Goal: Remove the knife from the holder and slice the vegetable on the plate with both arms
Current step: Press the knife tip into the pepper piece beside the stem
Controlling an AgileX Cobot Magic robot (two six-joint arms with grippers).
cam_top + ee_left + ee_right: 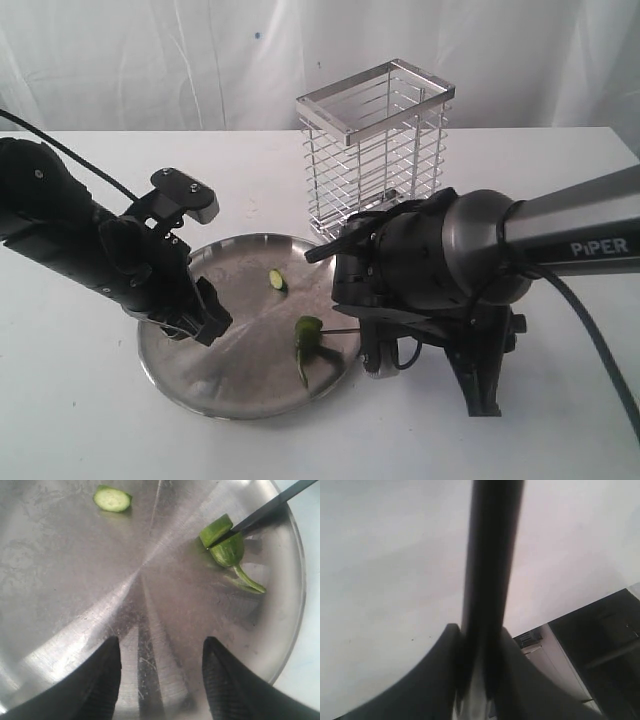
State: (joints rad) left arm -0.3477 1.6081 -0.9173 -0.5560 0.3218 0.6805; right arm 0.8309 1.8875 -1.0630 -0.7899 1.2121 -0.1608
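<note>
Over on the steel plate (200, 385): glossy green chilli (227, 550) with a thin curled stem, near the rim, black knife (265, 512) tip pressed into a cut across it. One pale round slice (112, 498) lying apart, nearer the wire holder (375, 150). Right gripper (477, 645) clamped on the knife handle; left gripper (162, 680) hovering empty, fingers (107, 680) spread.

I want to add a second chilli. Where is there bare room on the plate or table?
Free: the middle of the plate between the left gripper and the cut slice; the table in front of it. Crowded: the rim by the holder, where knife, chilli and right gripper meet.
</note>
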